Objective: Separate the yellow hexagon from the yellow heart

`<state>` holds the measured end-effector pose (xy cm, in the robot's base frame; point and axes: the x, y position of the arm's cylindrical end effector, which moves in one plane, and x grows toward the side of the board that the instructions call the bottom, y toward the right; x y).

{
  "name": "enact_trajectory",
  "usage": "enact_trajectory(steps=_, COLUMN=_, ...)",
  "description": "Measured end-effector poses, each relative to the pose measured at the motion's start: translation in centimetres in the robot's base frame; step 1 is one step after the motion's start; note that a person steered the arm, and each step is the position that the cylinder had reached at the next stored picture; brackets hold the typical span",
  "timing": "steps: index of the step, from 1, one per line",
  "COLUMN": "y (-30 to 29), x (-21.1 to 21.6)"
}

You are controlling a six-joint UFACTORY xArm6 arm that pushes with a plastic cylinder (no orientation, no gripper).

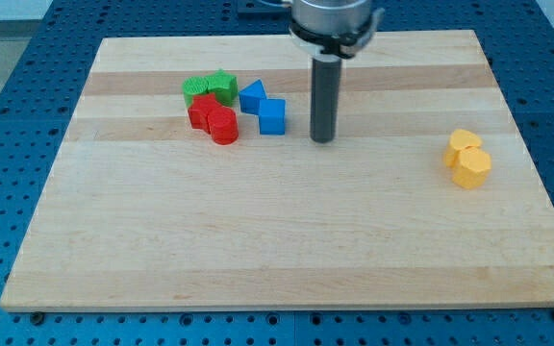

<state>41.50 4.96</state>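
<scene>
The yellow hexagon (pixel 470 167) lies near the view's right edge of the wooden board (pixel 287 240). The yellow heart (pixel 464 142) sits just above it and touches it. My tip (pixel 323 140) rests on the board near the top centre, far to the left of both yellow blocks. It stands a little to the right of the blue cube (pixel 271 116).
A cluster of blocks lies at the upper left: two green blocks (pixel 210 87), one of them star-shaped, a red block (pixel 201 111), a red cylinder (pixel 223 126), a blue triangle (pixel 251 96) and the blue cube. The board lies on a blue perforated table (pixel 17 115).
</scene>
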Motion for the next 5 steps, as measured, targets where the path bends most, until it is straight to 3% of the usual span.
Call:
enact_trajectory(steps=3, y=-1.4, x=-0.8)
enact_trajectory(steps=4, y=2.3, x=-4.6)
enact_trajectory(steps=5, y=11.1, x=-5.3)
